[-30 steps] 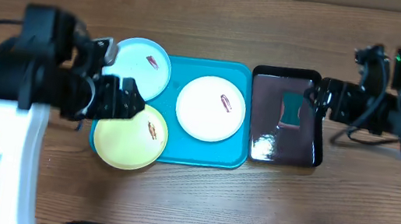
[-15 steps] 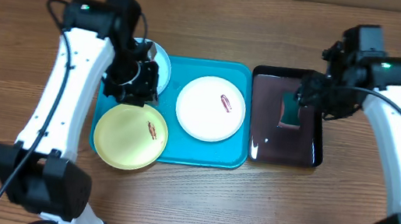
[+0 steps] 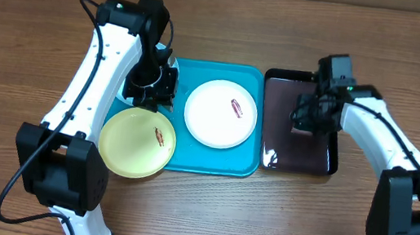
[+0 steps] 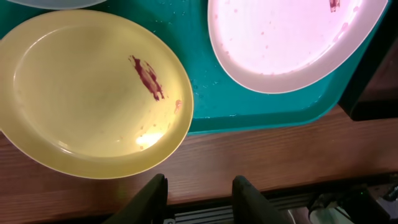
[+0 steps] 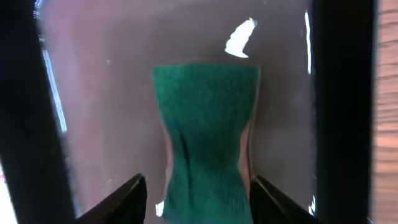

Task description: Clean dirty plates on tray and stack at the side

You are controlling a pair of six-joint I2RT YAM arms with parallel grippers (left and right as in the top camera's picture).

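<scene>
The turquoise tray [image 3: 212,162] holds the white plate [image 3: 221,113], the yellow-green plate [image 3: 137,142], which overhangs its front left corner, and the light blue plate [image 3: 125,92], mostly hidden under my left arm. Each visible plate has a reddish-brown smear. My left gripper [image 3: 152,89] hovers open and empty over the light blue plate. The left wrist view shows the yellow-green plate [image 4: 93,93], the white plate [image 4: 286,43], the tray [image 4: 249,109] and my open fingers [image 4: 199,196]. My right gripper [image 3: 309,115] is open, its fingers [image 5: 199,202] on either side of the green sponge [image 5: 205,130].
The sponge lies in a narrow black tray [image 3: 304,151] with a wet bottom, just right of the turquoise tray. It shows in the right wrist view with its dark rim [image 5: 342,93]. Bare wooden table [image 3: 262,215] lies in front and to the left of the trays.
Both arms have swung inward. The left gripper moved over the light blue plate. The right gripper moved left and down over the sponge in the black tray.
</scene>
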